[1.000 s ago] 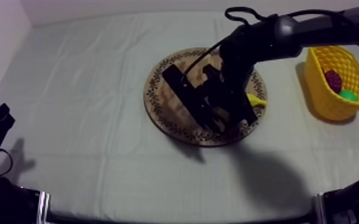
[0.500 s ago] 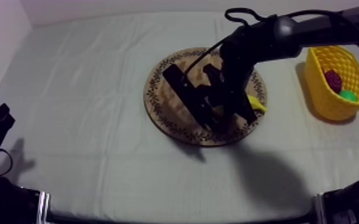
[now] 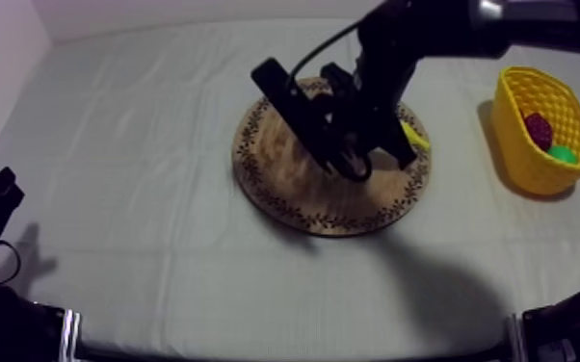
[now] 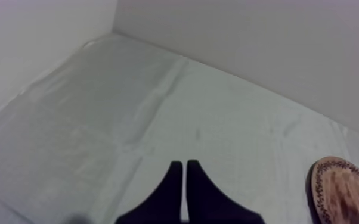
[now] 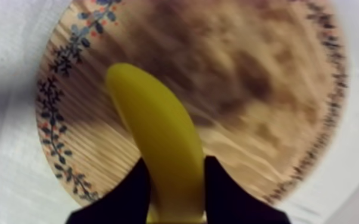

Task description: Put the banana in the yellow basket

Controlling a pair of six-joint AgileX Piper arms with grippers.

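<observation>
Banana pinched in right claw over board, yellow basket well apart.

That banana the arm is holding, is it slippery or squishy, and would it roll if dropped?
Probably stiff: the banana shows no sag in the right hand. Its smooth skin may be slippery, and gripped near one end it might swivel. Curved, it would likely rock rather than roll on the board.

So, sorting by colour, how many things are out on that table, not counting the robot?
Yellow: 2, the banana and the basket
Red: 1, the small red fruit
Green: 1, a green fruit
Brown: 1, the wooden board
Total: 5
</observation>
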